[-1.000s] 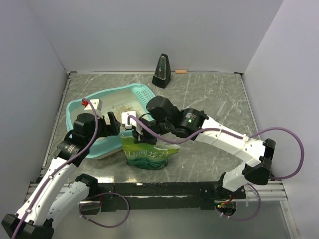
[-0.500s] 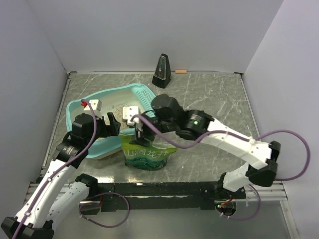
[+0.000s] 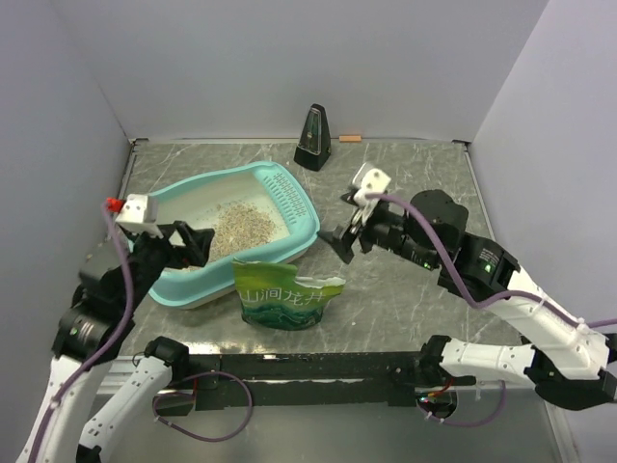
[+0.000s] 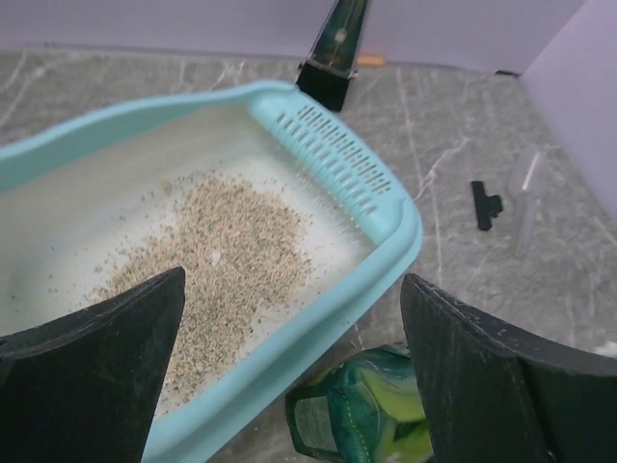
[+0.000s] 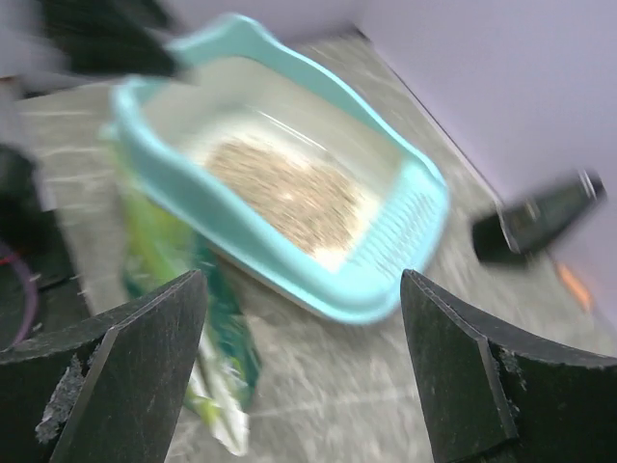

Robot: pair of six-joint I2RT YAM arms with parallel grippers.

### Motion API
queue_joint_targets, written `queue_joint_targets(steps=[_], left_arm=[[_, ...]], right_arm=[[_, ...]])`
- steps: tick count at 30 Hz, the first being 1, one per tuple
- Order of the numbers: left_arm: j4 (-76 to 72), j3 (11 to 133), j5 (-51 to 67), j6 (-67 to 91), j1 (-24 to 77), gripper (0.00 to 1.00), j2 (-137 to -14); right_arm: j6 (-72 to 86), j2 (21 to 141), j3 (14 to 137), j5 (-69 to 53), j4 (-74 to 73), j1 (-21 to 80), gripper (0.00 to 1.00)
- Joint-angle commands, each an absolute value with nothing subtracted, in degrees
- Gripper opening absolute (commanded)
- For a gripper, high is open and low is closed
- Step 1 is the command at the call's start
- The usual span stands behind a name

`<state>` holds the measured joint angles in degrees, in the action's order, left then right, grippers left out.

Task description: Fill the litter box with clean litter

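Since a second ago the right hand (image 3: pixel 345 231) has let go of the top of the green printed plastic bag (image 3: pixel 285 297). It has swung out to the 3 o'clock side of the large teal plastic rectangular litter box (image 3: pixel 307 224), and its fingers now stand wide apart with nothing between them. The left hand (image 3: pixel 191 242) has drawn back toward 8 o'clock and hangs above that end of the box, fingers spread wide, holding nothing.

The box lies on the grey marbled desk (image 3: pixel 405 174), toward 10 o'clock from the desk's middle, with its slotted end pointing to 2 o'clock. The beige-grey clean litter granules (image 3: pixel 236 228) form a loose heap on its whitish floor. The bag stands upright just beside the box's 6 o'clock rim. A black pyramid-shaped metronome (image 3: pixel 312 138) stands at 12 o'clock by the back wall.
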<state>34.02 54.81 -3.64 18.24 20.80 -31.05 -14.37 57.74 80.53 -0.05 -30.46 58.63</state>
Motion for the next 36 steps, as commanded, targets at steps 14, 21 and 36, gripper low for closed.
queue_joint_targets(steps=[14,21,36], left_arm=[[34.90,54.59,25.75,11.52,20.57,0.97,-27.86],[29.80,50.98,32.06,10.11,20.65,0.97,-28.91],[20.39,44.74,50.63,10.02,21.36,0.94,-31.99]], right_arm=[[7.64,86.98,90.70,-7.82,-33.93,34.37,0.91],[7.82,91.49,88.51,-11.25,-29.80,34.28,0.91],[3.78,105.89,100.18,-13.53,-34.36,33.05,0.92]])
